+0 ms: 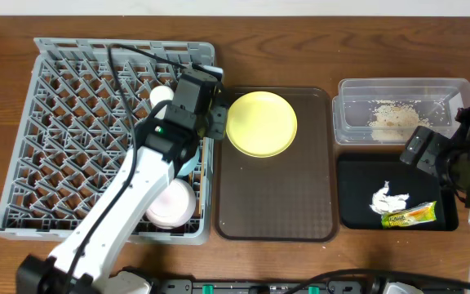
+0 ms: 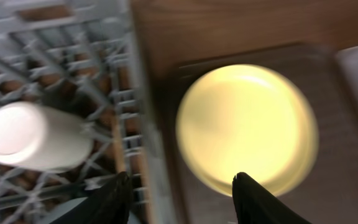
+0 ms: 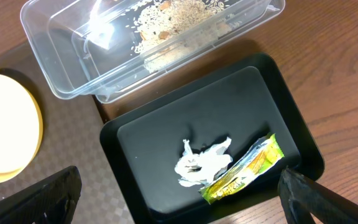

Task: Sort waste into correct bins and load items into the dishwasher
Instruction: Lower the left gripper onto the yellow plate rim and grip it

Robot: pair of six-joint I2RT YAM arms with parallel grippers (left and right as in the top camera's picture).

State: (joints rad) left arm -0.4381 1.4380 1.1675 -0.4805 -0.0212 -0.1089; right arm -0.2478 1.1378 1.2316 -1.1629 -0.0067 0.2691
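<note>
Yellow plate [image 2: 247, 127] blurry, lower rim behind left jaws

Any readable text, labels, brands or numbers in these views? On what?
Wrapper: has print, but too small and blurred to read.
Plate, tub, black tray, rack: no text visible.
Nothing legible in any view.
</note>
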